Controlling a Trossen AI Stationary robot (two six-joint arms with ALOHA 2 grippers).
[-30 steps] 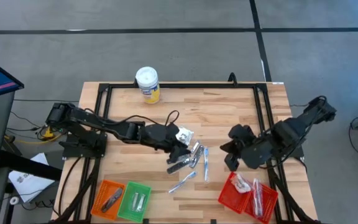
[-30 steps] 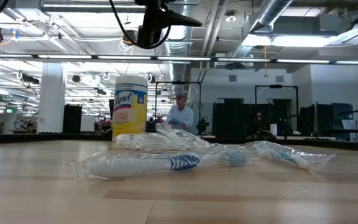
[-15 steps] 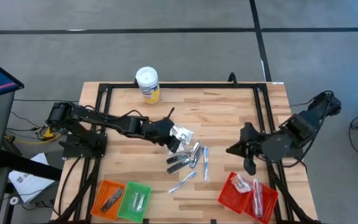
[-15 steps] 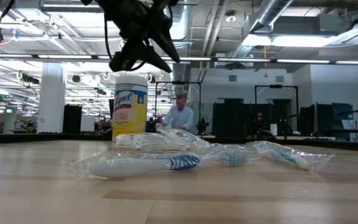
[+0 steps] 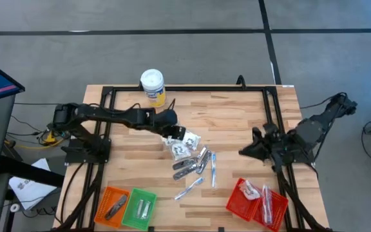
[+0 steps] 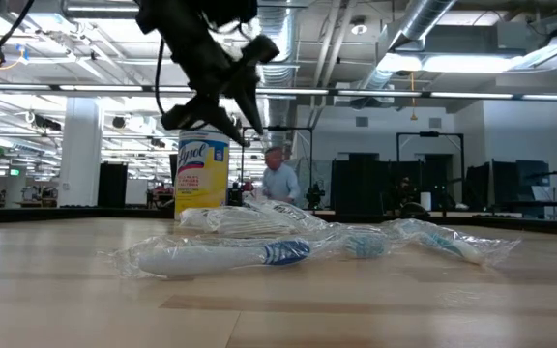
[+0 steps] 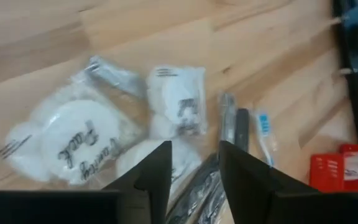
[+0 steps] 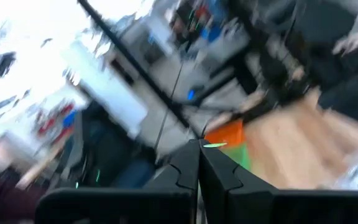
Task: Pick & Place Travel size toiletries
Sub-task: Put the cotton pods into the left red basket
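Note:
The travel size toiletries lie loose at the table's middle: white sachets (image 5: 184,145) (image 7: 180,102), dark and silvery sticks (image 5: 195,162) and wrapped toothbrushes (image 5: 212,169) (image 6: 259,253), all flat on the wood. My left gripper (image 5: 174,135) (image 7: 194,168) hangs above the sachets' far-left side, slanting down, open with nothing between its fingers. My right gripper (image 5: 242,152) (image 8: 199,158) is shut and holds nothing. It points level toward the table's middle, raised beyond the red basket (image 5: 256,201).
An orange basket (image 5: 114,205) and a green basket (image 5: 140,207) stand at the near left, each holding items; the red basket at the near right holds wrapped items. A white-lidded yellow canister (image 5: 153,87) stands at the far edge. A black frame (image 5: 185,90) borders the table.
My left gripper has drawn back from over the sticks toward the far-left, to above the sachets, coming lower and tipping further downward. My right gripper, which pointed down beside the red basket, has swung up to level and pulled back toward the table's right edge.

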